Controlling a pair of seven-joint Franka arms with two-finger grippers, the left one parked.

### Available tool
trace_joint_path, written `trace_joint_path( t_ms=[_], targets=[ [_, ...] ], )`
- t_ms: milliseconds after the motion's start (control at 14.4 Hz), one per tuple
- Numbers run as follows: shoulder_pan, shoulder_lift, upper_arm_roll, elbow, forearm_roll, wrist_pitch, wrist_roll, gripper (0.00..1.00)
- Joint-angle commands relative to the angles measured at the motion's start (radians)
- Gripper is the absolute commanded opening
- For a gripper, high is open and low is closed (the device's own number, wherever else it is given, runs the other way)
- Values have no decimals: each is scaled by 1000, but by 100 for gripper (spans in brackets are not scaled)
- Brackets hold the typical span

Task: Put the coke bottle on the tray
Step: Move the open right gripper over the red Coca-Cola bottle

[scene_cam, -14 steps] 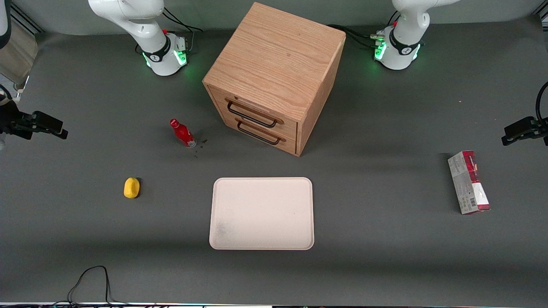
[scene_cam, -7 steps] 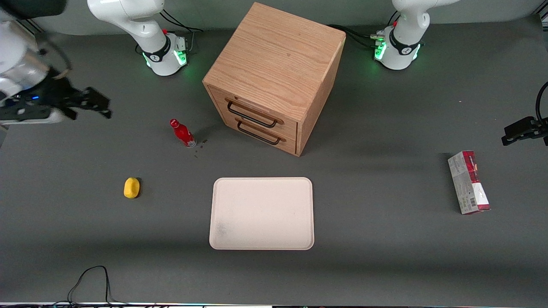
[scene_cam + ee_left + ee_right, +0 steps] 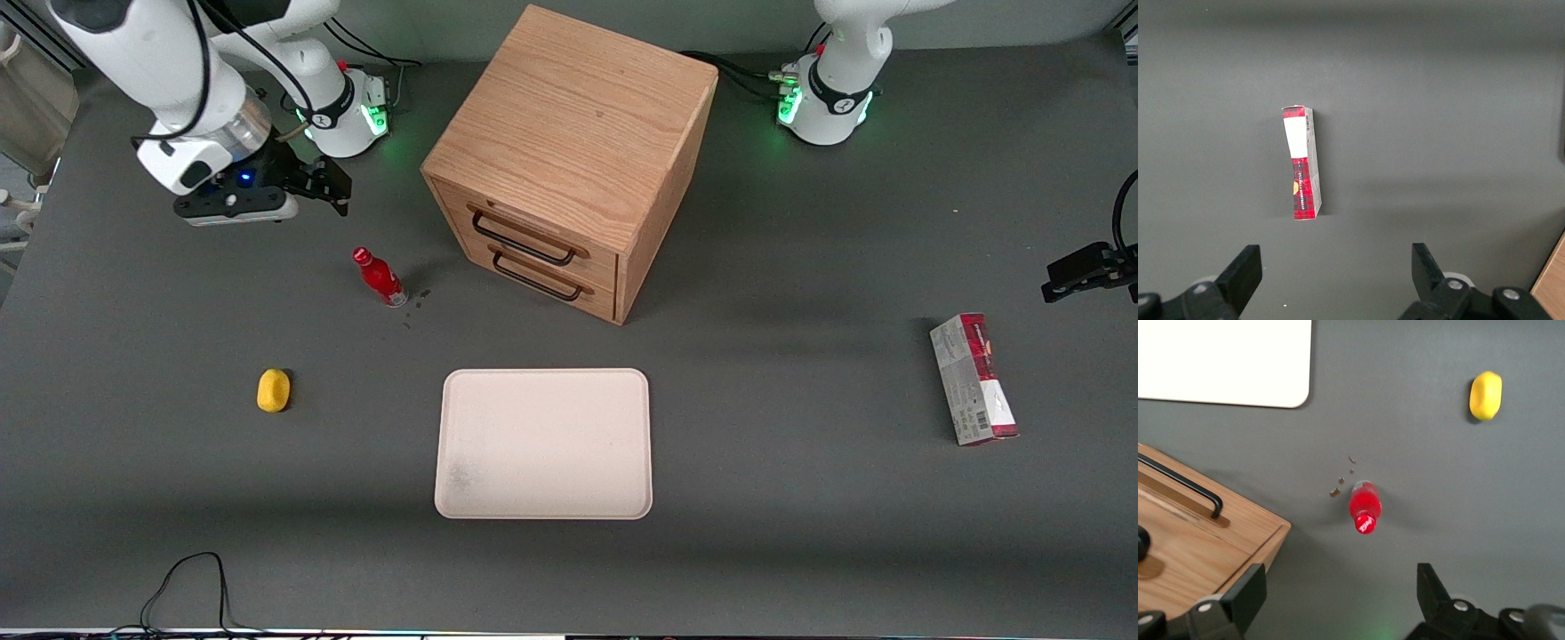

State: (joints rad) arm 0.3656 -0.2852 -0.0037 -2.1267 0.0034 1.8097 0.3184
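Note:
The coke bottle [image 3: 380, 276], small, slim and red with a red cap, stands on the dark table beside the wooden drawer cabinet [image 3: 569, 160]. It also shows in the right wrist view [image 3: 1365, 507], seen from above. The cream tray [image 3: 543, 443] lies flat and bare, nearer the front camera than the cabinet; one corner shows in the right wrist view [image 3: 1225, 360]. My gripper [image 3: 331, 188] hangs open and empty above the table, farther from the front camera than the bottle and well apart from it. Its fingers [image 3: 1248, 590] stand wide apart.
A yellow lump [image 3: 274, 390] lies on the table toward the working arm's end, also in the right wrist view [image 3: 1485, 395]. A red-and-grey carton [image 3: 973, 379] lies toward the parked arm's end. Small dark specks [image 3: 1341, 479] lie by the bottle. A cable [image 3: 187, 582] loops at the front edge.
My arm has swung in from the table's end toward the cabinet, bringing the gripper nearer the bottle, but still well apart from it. Bottle, tray and the other things have not moved.

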Motion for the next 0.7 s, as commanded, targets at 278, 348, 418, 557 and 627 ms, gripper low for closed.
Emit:
trace_joint_path(
  t_ms=[278, 348, 418, 557, 627],
  targets=[
    [6, -126, -16, -102, -17, -35, -2, 100],
    [6, -124, -18, -105, -16, -30, -1, 100],
    [6, -114, -18, -116, -16, -20, -1, 100],
    [4, -100, -18, -185, -16, 83, 1, 100],
    [4, -86, -18, -223, -16, 141, 1, 100]
  ],
)
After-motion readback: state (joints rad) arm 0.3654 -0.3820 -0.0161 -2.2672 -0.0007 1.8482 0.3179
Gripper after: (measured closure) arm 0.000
